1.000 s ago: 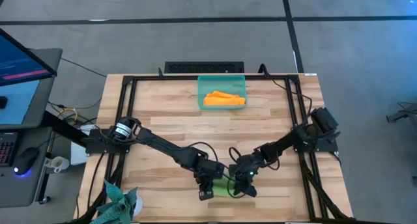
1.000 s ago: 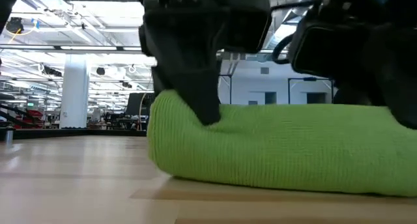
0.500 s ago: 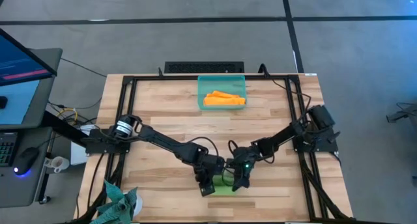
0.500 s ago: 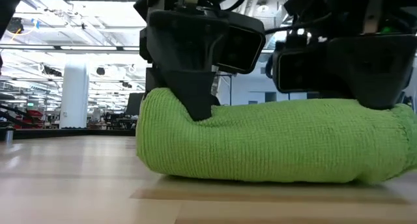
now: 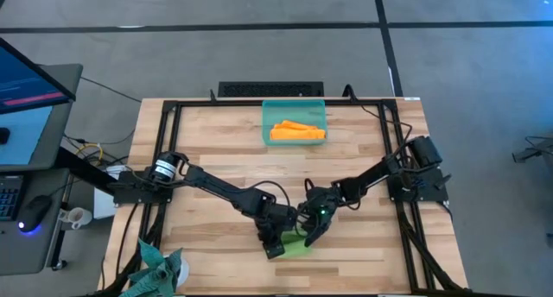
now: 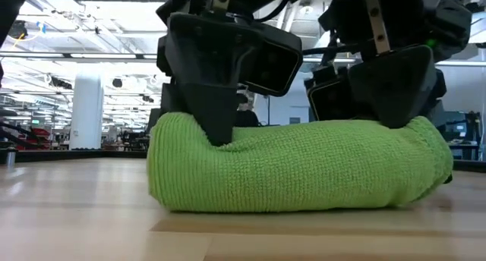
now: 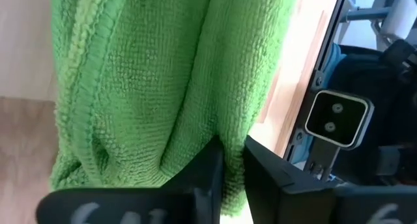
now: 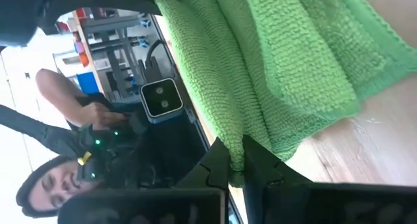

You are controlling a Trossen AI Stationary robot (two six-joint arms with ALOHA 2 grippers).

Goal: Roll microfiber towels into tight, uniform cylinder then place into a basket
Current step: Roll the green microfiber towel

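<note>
Low view puts us level with the lime green towel [image 6: 296,166], a rolled bundle lying on the worktop [image 6: 76,215]. We see the left pincer [image 6: 216,132] pressed into one end and the right pincer [image 6: 395,117] into the other, each pinched narrow on a fold of the cloth. From above, both pincers meet over the roll near the worktop's front edge. Well beyond them, at the far edge, the basket [image 5: 269,114] holds the orange towel [image 5: 296,131].
</note>
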